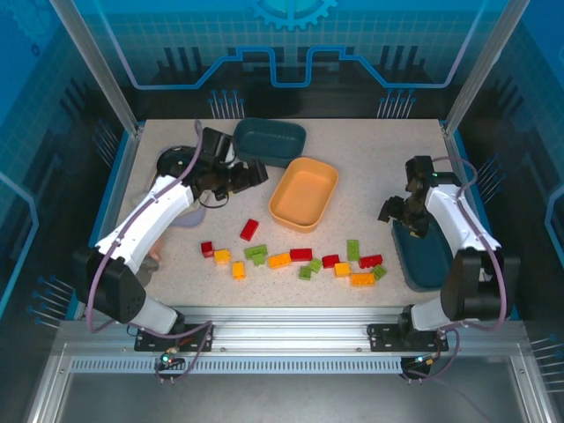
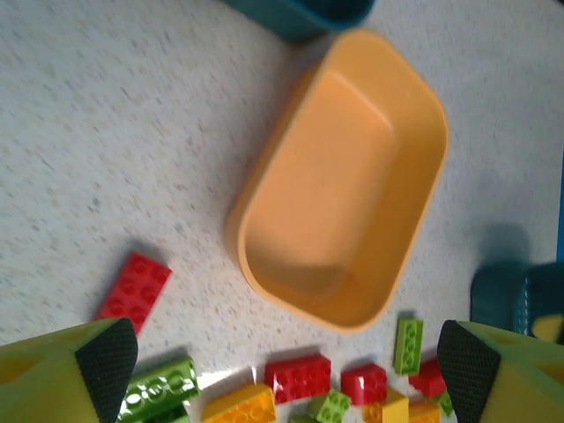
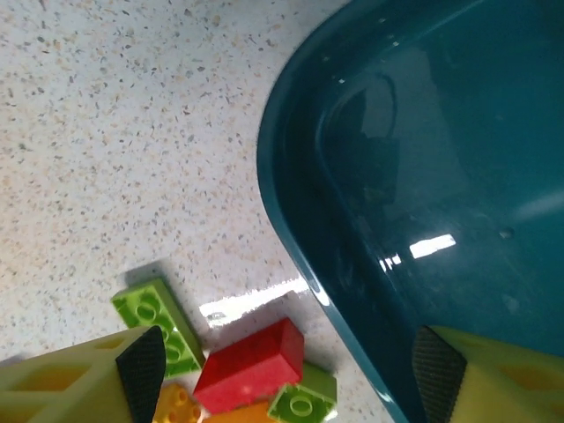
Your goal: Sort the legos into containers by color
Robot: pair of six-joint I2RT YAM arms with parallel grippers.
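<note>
Two white robot arms reach over a table from its near edge; the left hand (image 1: 257,173) hovers far back beside the rear teal tray (image 1: 269,141), its jaws spread wide and holding nothing; the right hand (image 1: 401,216) hangs above the inner rim of the right teal tray (image 1: 423,264), also released and empty.

An orange-yellow tray (image 1: 304,192) lies at an angle mid-table, and all three trays look empty; the legos (image 1: 300,257) are all loose on the table, strewn in a ragged row near the front edge, with one red brick (image 1: 249,230) apart, nearer the orange tray.

Likely trouble, by my reading: the two teal trays look alike, so red and green could end up mixed unless each tray keeps one colour; in the right wrist view a red brick (image 3: 251,366) and a green brick (image 3: 159,322) sit close together, the red one just beside the tray wall (image 3: 291,220), so a descending finger may strike the rim and shove the tray; several bricks of different colours touch, so closing jaws could pinch two at once or flick a neighbour away.

The table (image 1: 352,150) is pale speckled stone-look, flat and somewhat glossy; around it stand clear panels (image 1: 291,35) on metal posts, lit blue, with a ridged metal rail (image 1: 291,322) along the front.
</note>
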